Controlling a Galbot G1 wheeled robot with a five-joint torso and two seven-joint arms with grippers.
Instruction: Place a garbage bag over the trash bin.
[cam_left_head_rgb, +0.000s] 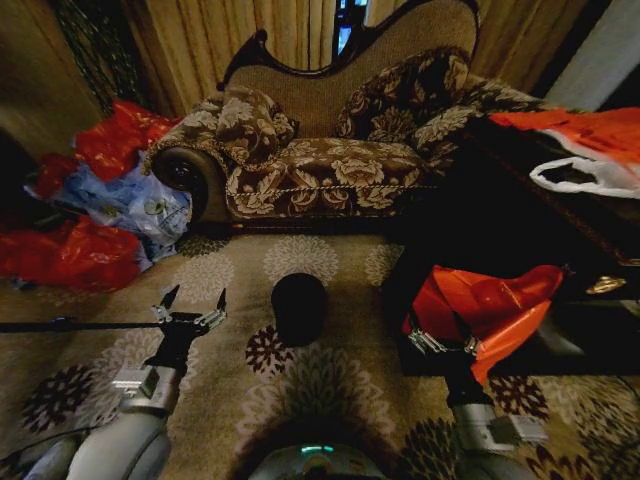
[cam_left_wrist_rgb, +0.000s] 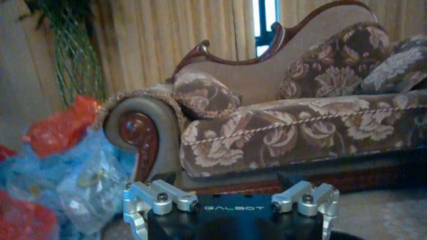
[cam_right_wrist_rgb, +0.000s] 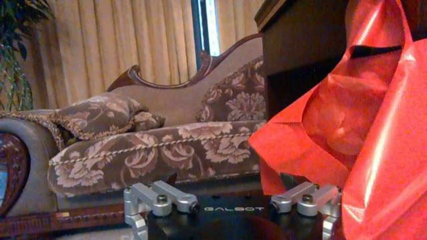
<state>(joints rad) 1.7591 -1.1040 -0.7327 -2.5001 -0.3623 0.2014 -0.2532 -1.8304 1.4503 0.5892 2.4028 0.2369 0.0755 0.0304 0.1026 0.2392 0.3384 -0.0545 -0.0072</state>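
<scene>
Garbage bag (cam_left_head_rgb: 495, 305) hangs off the dark worktop (cam_left_head_rgb: 520, 215), against the open right gripper (cam_left_head_rgb: 443, 344) jaws; left gripper (cam_left_head_rgb: 193, 300) jaws gape beside the bare trash bin (cam_left_head_rgb: 298, 307) on the carpet; next, I judge, carrying it over the rim

right gripper (cam_left_head_rgb: 441, 343): fingertips hidden against the garbage bag (cam_left_head_rgb: 490, 305), grip open. bag's lower edge at 5 o'clock hidden behind the arm. heaped bags (cam_left_head_rgb: 90, 215) at 9 o'clock cut off by the frame edge.
</scene>
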